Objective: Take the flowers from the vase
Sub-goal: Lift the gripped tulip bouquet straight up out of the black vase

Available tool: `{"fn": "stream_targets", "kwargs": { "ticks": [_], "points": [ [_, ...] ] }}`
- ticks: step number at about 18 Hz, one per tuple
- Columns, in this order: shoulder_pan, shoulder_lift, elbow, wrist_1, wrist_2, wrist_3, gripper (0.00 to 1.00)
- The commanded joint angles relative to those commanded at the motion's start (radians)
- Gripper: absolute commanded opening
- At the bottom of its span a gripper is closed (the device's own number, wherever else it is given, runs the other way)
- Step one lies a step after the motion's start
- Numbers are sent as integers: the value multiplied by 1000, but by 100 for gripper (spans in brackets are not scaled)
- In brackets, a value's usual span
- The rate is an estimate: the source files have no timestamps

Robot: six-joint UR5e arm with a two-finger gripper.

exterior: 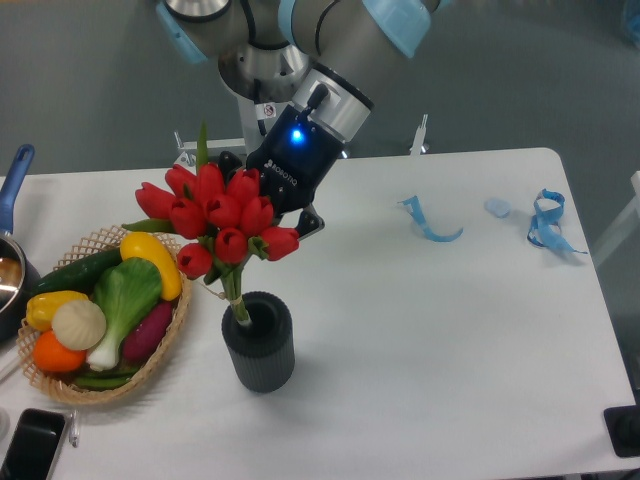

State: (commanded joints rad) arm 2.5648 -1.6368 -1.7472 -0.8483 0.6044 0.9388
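One bunch of roughly ten flowers [215,218] leans left in front of the tool [268,200], stems still inside one vase [259,342] below it. Tool finger state cannot be determined; blooms partly hide them.

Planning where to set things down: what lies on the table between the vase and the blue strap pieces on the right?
Nothing. In the camera view, bare white table runs from the vase to the blue strap pieces.
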Motion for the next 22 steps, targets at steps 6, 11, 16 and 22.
{"fn": "stream_targets", "kwargs": {
  "ticks": [6,11,16,22],
  "points": [
    [23,23,26,-6,-3,-3,37],
    [40,54,28,-5,-6,-34,37],
    [136,61,41,-3,-12,-52,37],
    [270,-7,46,9,-8,33,37]
  ]
}}
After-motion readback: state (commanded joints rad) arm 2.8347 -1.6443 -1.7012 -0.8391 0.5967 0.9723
